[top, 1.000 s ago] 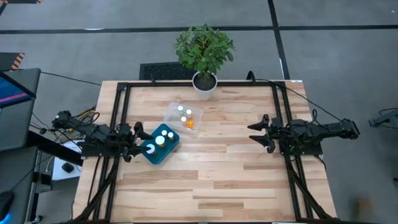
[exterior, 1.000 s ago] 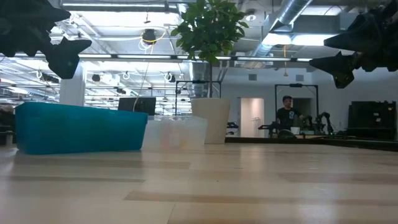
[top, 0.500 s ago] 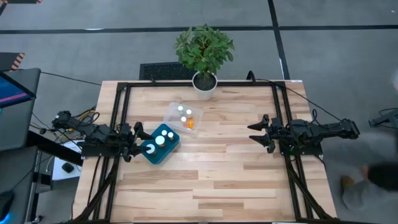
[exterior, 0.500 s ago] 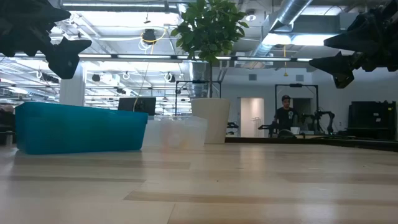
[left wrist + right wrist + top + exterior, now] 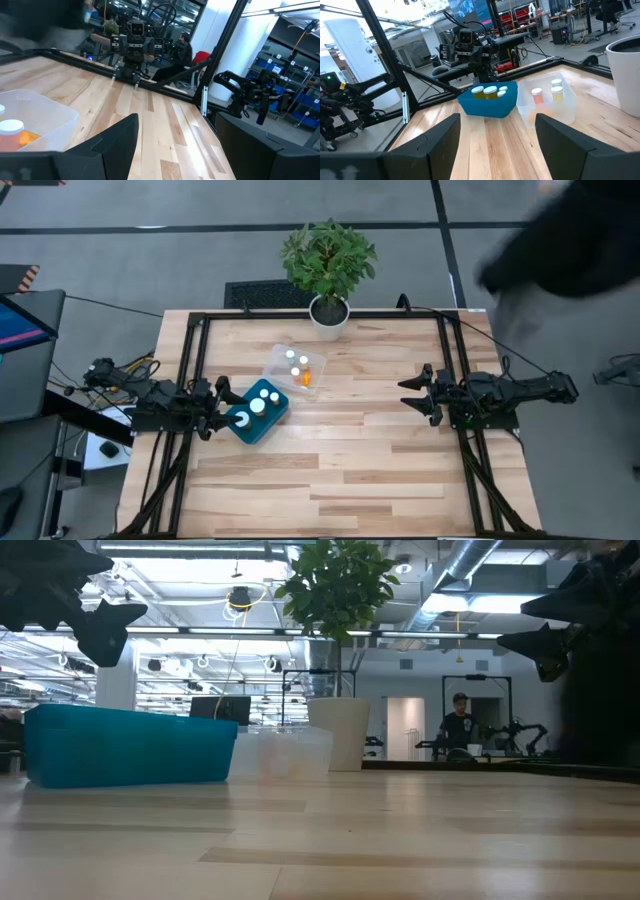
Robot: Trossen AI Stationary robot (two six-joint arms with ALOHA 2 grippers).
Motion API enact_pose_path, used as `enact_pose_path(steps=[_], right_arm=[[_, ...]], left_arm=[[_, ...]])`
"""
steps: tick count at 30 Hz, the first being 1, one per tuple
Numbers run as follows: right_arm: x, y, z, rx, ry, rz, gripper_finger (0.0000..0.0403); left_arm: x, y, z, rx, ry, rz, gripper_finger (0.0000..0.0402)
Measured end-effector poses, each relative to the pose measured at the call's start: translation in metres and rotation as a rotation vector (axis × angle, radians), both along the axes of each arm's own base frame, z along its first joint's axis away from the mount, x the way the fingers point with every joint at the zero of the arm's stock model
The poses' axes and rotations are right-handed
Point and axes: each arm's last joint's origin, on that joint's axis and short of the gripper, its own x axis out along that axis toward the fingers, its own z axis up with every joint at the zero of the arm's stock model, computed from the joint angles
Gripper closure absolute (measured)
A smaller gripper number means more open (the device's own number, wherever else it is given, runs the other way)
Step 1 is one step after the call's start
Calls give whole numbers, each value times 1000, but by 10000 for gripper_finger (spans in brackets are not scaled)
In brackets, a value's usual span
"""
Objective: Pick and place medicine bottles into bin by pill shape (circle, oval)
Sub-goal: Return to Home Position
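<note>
Bottles in two bins, both grippers spread and empty

High view: clear bin (image 5: 276,366) lies on the table (image 5: 350,470) with the plant pot (image 5: 328,315) behind it. Three white caps and one orange body show inside. The medicine bottles (image 5: 291,356) are too small to read any pill shape. The teal bin (image 5: 264,428) sits at the clear bin's corner on the left arm's side, touching or just apart, I cannot tell which. It holds four white caps. The left gripper (image 5: 220,406) hangs just past the teal bin, away from the clear bin. The right gripper (image 5: 403,394) is well apart from the clear bin on the opposite side. One dark blur (image 5: 570,240), cut off by the frame, lies far beyond it.

Low view: the teal wall hides its bottles, and the clear bin shows only a faint orange smudge. Both grippers are cut off, higher than the clear bin. One person (image 5: 460,725) stands far behind it.

Left wrist view: two fingers (image 5: 117,145) stand wide apart. The clear bin is cut off, showing one orange bottle and the edge of a second cap.

Right wrist view: two fingers (image 5: 432,145) stand wide apart. The clear bin holds three bottles, and the teal bin beside it shows about four caps, the smaller ones hard to separate
</note>
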Motion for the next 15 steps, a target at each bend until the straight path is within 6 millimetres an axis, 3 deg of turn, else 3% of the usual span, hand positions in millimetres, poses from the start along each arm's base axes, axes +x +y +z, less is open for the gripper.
enact_pose_path(steps=[15], right_arm=[[0, 0, 0, 0, 0, 0, 132]], left_arm=[[0, 0, 0, 0, 0, 0, 143]])
